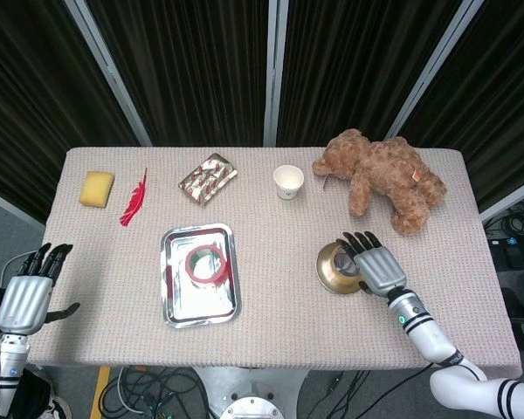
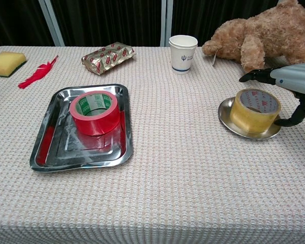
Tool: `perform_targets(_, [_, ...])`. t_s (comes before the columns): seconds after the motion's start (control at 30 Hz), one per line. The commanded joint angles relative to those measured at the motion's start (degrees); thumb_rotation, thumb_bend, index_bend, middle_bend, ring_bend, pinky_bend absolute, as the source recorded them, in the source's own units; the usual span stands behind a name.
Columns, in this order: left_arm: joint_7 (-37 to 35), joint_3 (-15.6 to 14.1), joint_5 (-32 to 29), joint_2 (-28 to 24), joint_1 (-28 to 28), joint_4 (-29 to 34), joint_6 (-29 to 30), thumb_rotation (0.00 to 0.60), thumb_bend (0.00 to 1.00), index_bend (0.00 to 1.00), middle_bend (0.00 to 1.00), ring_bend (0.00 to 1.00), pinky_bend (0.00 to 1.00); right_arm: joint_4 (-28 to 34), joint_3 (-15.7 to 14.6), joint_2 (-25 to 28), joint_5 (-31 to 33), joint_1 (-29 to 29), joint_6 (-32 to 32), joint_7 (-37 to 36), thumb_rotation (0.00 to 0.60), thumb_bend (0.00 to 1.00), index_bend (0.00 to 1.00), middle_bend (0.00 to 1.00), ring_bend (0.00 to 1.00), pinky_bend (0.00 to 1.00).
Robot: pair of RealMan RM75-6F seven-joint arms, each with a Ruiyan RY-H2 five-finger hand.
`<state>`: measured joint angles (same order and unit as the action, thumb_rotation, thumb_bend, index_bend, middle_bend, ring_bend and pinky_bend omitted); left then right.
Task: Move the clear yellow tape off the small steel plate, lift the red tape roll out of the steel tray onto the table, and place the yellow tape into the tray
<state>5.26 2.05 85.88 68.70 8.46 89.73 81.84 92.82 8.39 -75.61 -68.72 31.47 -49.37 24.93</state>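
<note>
Hovering over yellow tape point(image 2: 254, 110) on small steel plate point(image 2: 229, 122) — right robot hand point(image 1: 375, 260), fingers spread, nothing held.

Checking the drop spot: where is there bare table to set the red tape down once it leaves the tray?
Bare cloth lies between the tray and the small plate, and along the whole front edge. The back row is crowded: sponge, feather, foil pack, cup, teddy bear. The right hand covers the plate.
</note>
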Motion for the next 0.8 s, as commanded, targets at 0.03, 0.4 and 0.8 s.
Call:
perform_targets(0.03, [0.2, 0.0, 0.0, 0.1, 0.2, 0.1, -0.3, 0.600, 0.09, 0.06, 0.07, 0.00, 0.13, -0.5, -0.3, -0.7, 1.2, 0.8, 0.7, 0.2, 0.600, 0.18, 0.00, 0.00, 0.00, 0.00])
perform_targets(0.4, [-0.2, -0.2, -0.1, 0.5, 0.6, -0.2, -1.0, 0.600, 0.09, 0.06, 0.07, 0.00, 0.13, -2.0, -1.3, -1.3, 0.9, 2.7, 1.1, -2.4, 0.600, 0.26, 0.00, 0.17, 0.03, 0.00])
perform_targets(0.8, [-0.6, -0.1, 0.1, -0.2, 0.5, 0.2, -0.5, 0.600, 0.09, 0.06, 0.07, 0.00, 0.13, -0.3, 0.2, 0.6, -3.2, 3.7, -2.5, -7.4, 0.600, 0.31, 0.00, 0.27, 0.14, 0.00])
